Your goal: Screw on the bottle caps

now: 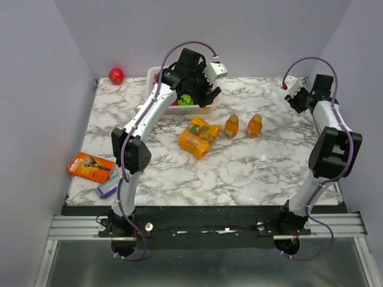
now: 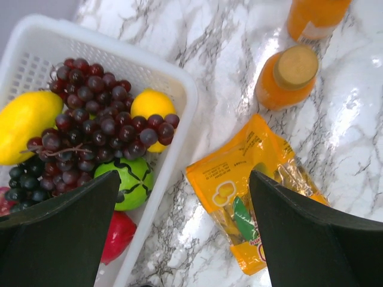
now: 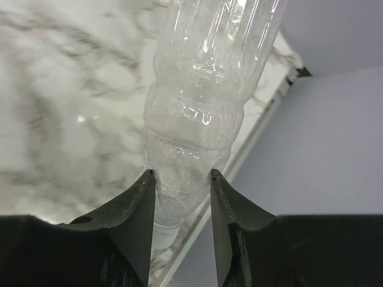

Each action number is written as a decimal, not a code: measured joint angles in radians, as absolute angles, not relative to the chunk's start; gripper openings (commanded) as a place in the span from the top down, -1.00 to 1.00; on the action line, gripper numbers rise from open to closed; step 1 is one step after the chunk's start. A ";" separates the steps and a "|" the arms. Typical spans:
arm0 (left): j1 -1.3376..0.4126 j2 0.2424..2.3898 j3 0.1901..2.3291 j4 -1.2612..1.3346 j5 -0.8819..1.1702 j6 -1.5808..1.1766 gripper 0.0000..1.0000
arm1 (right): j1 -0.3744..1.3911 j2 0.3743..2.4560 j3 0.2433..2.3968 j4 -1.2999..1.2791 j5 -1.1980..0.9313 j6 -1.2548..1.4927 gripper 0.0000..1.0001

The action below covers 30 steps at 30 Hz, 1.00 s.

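Clear colourless ribbed plastic bottle [image 3: 197, 119] sits pinched between the right gripper's [image 3: 182, 179] jaws, probably steadied for capping. The left gripper [image 2: 184, 176] hangs wide and empty. Ahead to its right stands a small orange juice bottle [image 2: 276, 89], golden-orange cap [image 2: 296, 64] already on. The yellow snack packet's [image 2: 251, 179] print beneath it is unreadable.

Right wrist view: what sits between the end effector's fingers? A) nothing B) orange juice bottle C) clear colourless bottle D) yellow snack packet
C: the right end effector grips a clear colourless bottle, with one finger pressed against each side of it.
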<state>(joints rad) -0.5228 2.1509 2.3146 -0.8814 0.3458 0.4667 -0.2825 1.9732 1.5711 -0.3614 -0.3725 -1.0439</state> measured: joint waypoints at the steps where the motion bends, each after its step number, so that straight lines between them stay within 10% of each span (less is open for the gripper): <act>1: -0.523 2.148 2.327 -0.881 0.358 0.466 -0.97 | -0.272 1.898 1.521 -0.368 -0.390 -1.065 0.99; 13: -0.482 2.046 2.207 -0.752 0.628 0.125 -0.97 | -0.154 1.249 1.073 -0.466 -0.735 -1.503 0.99; 30: -0.509 2.085 2.300 -0.771 1.025 -0.151 -0.98 | -0.007 1.047 0.923 -0.580 -0.864 -1.957 0.99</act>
